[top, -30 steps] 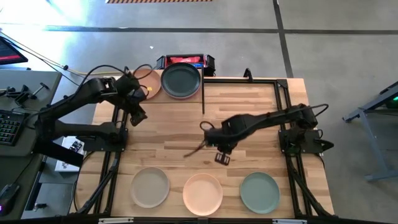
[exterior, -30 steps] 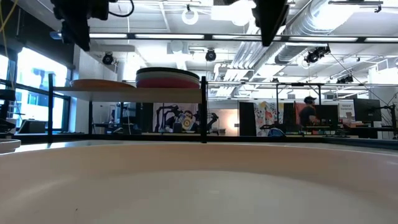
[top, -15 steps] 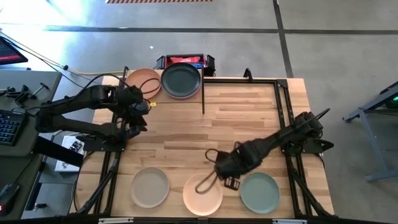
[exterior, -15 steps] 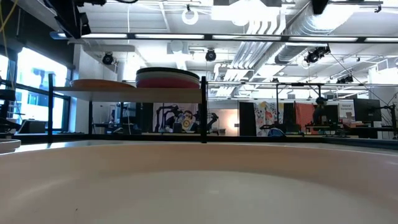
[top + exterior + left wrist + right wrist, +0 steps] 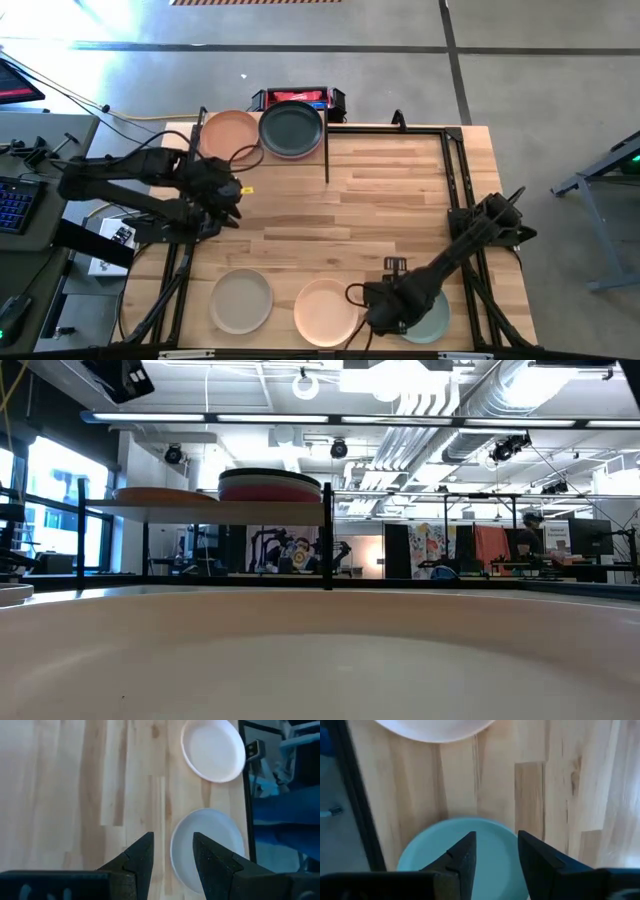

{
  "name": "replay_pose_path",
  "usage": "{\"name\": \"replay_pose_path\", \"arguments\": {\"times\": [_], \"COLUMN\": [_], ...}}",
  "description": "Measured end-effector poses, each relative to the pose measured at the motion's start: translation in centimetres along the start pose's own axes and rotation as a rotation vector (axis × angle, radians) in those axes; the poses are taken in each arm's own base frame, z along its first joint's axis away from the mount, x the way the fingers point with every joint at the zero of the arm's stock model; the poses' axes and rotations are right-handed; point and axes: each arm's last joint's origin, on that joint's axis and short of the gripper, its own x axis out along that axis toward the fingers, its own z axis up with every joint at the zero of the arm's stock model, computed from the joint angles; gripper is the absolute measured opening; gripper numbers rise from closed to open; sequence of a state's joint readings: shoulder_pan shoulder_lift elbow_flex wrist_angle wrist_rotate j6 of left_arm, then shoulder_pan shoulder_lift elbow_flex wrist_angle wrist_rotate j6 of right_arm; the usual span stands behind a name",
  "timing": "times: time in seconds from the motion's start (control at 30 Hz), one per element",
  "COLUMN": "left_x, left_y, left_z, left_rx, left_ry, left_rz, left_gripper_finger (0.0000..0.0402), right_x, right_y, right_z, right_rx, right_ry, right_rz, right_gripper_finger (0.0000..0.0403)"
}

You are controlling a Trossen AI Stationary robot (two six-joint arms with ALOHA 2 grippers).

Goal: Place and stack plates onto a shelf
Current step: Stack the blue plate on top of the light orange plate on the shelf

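Observation:
On the shelf (image 5: pixel 262 150) at the table's far left, a peach plate (image 5: pixel 228 133) lies beside a stack topped by a dark grey plate (image 5: pixel 291 128). The low view shows the stack (image 5: pixel 270 485) with a magenta layer. Three plates lie flat along the near edge: beige-grey (image 5: pixel 241 300), peach (image 5: pixel 326 312) and sage (image 5: pixel 432 312). My right gripper (image 5: pixel 385 305) is open over the sage plate's (image 5: pixel 435 855) left part, near its rim. My left gripper (image 5: pixel 222 195) is open above bare table, between the shelf and the beige-grey plate (image 5: pixel 210 850).
Black frame rails (image 5: pixel 455 170) run along the table's right side and the near edge (image 5: pixel 248 810). A red-and-black box (image 5: pixel 297 97) sits behind the shelf. Bare planks (image 5: pixel 380 190) fill the table's middle. A pale plate rim (image 5: pixel 320 650) fills the low view's foreground.
My right gripper has swept from the table's middle toward the near edge and has come over the sage plate's left part. My left gripper has drawn away from the shelf toward the near edge. No plate has moved.

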State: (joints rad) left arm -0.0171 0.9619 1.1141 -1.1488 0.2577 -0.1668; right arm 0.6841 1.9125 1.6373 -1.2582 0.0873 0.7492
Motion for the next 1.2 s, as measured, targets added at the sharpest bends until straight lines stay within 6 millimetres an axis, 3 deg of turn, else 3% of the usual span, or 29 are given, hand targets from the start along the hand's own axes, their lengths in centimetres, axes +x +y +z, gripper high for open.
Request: {"name": "replay_pose_path", "arguments": {"times": [0.4, 0.73, 1.2], "left_x": [0.2, 0.4, 2.4], "left_y": [-0.9, -1.3, -1.2], "left_z": [-0.2, 1.0, 2.4], "left_rx": [-0.115, -0.215, -0.248], "left_ry": [0.009, -0.113, -0.102], "left_rz": [-0.002, 0.037, 0.054], "left_gripper_finger": [0.0124, 0.0124, 0.0124], "right_x": [4.4, 6.9, 10.2], "right_y": [-0.7, -1.5, -2.8], "right_z": [-1.9, -3.0, -4.7], "right_rx": [-0.250, -0.450, -0.489], "right_ry": [0.115, 0.168, 0.217], "right_rz": [-0.035, -0.059, -0.081], "right_gripper_finger": [0.0112, 0.0112, 0.0112]}}
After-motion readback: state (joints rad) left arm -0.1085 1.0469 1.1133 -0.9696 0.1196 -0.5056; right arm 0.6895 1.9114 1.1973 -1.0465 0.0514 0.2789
